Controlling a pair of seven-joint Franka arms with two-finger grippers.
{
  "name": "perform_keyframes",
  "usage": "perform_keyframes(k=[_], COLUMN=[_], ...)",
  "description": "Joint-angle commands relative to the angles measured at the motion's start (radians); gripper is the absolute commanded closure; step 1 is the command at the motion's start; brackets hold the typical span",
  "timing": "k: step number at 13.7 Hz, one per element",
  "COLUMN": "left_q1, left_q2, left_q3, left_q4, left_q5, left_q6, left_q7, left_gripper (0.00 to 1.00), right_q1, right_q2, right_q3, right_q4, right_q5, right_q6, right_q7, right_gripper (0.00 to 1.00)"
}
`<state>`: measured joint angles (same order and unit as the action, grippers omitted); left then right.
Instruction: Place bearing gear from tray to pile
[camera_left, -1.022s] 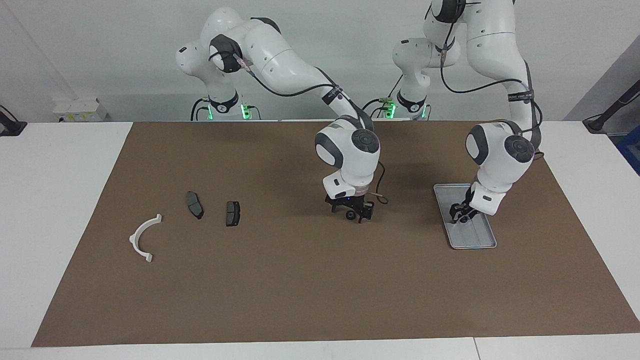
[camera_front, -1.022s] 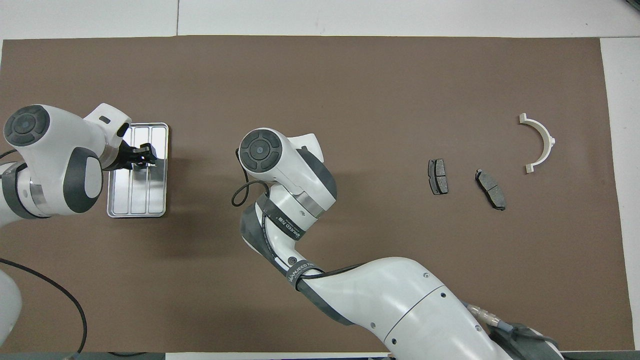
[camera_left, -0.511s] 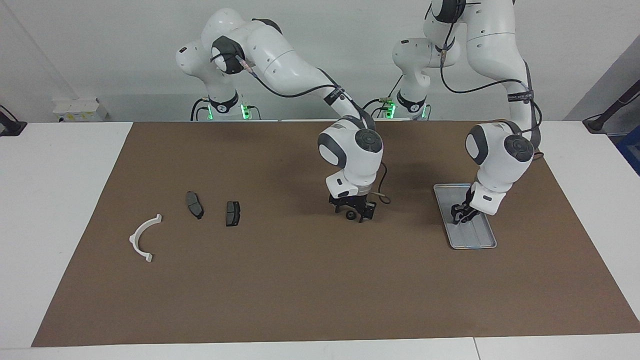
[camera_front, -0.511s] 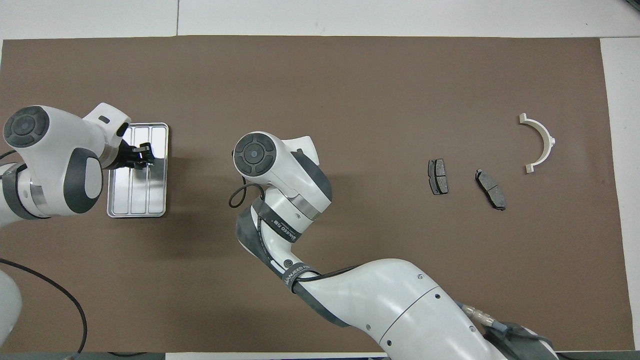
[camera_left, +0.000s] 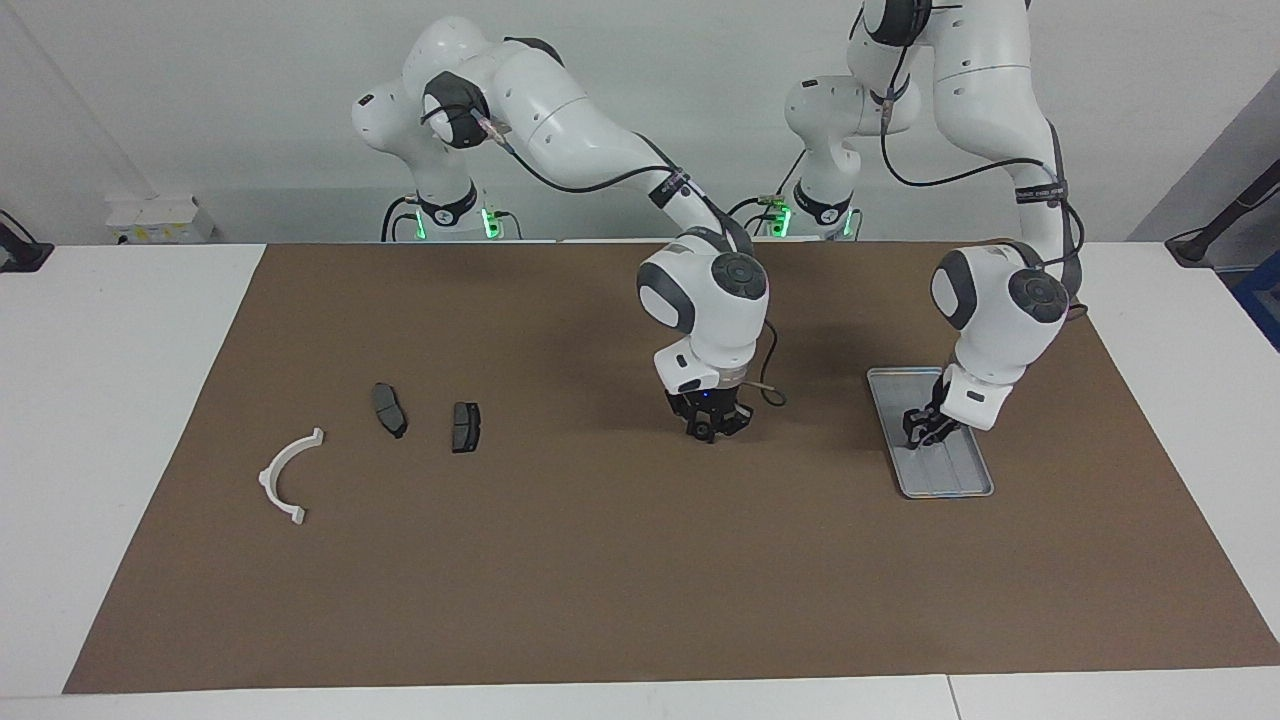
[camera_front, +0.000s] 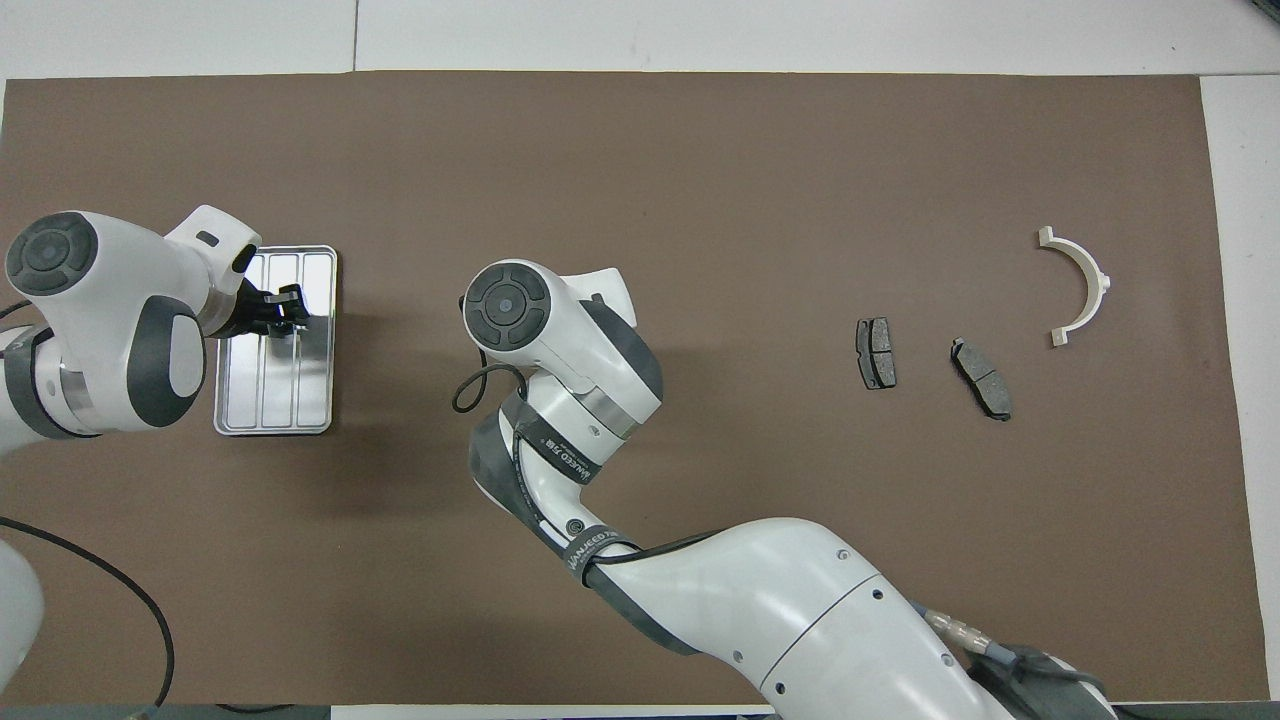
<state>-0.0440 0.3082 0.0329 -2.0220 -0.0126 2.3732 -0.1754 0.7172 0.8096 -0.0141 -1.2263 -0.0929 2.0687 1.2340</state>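
My right gripper (camera_left: 708, 432) is down at the mat's middle, its fingers drawn together on a small dark round part, the bearing gear (camera_left: 706, 434). The overhead view hides both under the wrist. The silver tray (camera_left: 950, 482) (camera_front: 300, 400) lies toward the left arm's end, and my left gripper (camera_left: 925, 432) (camera_front: 288, 310) is low over its middle. The pile lies toward the right arm's end: a white half-ring bracket (camera_left: 285, 475) (camera_front: 1085, 285) and two dark pads (camera_left: 389, 409) (camera_left: 465, 426).
A brown mat (camera_left: 600, 580) covers most of the white table (camera_left: 120, 400). A thin cable loop (camera_left: 768, 395) hangs beside the right wrist. Bare mat stretches between my right gripper and the pile.
My right gripper's fingers have closed in from wide open onto the small round part, and its wrist has shifted slightly toward the tray. The left arm has barely moved.
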Motion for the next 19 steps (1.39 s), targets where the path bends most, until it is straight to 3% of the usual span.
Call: perform_keyframes(k=[1,4,6,9,10,15,19], left_q1=[0.015,0.013,0.013,0.015,0.013,-0.016,-0.212], left_q2=[-0.003,0.003,0.003,0.003,0.003,0.005,0.037], left_q3=[-0.008,-0.008,-0.008,-0.008,-0.008,-0.014,-0.014], left_q4=[-0.023,-0.023,-0.023,-0.018,-0.017,0.095,0.245], left_q5=[0.011,0.011,0.011,0.011,0.011,0.000,-0.003], left_q6=[0.035,0.037,0.037,0.020,0.018,-0.127,-0.244], left_q7=[0.011,0.011,0.011,0.011,0.011,-0.111,-0.501], left_gripper=[0.49,0.49,0.55,0.93,1.00,1.00,1.00], right_q1=[-0.016,-0.146,-0.252,-0.389,-0.428,-0.564,-0.613], right_q2=[0.020,-0.027,-0.059,-0.075,-0.072,-0.052,-0.038], right_q3=[-0.012,0.003,0.006,0.008,0.016,0.016,0.016], right_q4=[0.033,0.077,0.080,0.079,0.079,0.059,0.047], right_q5=[-0.022,-0.004,0.053,0.081,0.079,0.078,0.064], right_q6=[-0.037,-0.129,-0.166,-0.173,-0.170,-0.154,-0.150], right_q7=[-0.065,-0.319,-0.508,-0.753,-0.822,-1.028,-1.110], right_gripper=[1.00,1.00,1.00,1.00,1.00,1.00,1.00])
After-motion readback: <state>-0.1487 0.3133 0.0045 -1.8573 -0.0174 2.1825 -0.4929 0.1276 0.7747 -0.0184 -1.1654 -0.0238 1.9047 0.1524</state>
